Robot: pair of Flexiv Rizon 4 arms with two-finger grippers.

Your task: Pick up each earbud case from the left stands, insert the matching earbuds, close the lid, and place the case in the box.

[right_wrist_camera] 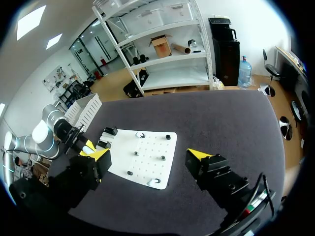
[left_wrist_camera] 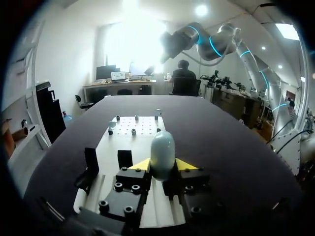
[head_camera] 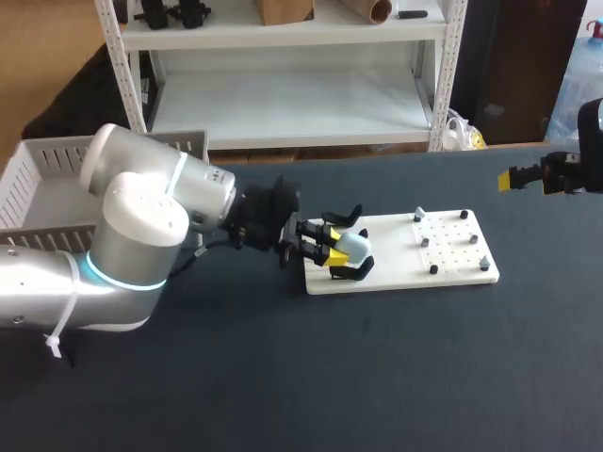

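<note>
Head view, left claw [head_camera: 334, 247] clamping earbud case [head_camera: 357, 245], stand [head_camera: 358, 271] mostly hidden

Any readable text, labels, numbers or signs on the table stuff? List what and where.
No text can be read anywhere on the table.
Earbud case, held in the left claw: plain shell, no print visible.
White board: only holes and pegs, no markings.
Box: slatted wall, no label shows.
</note>
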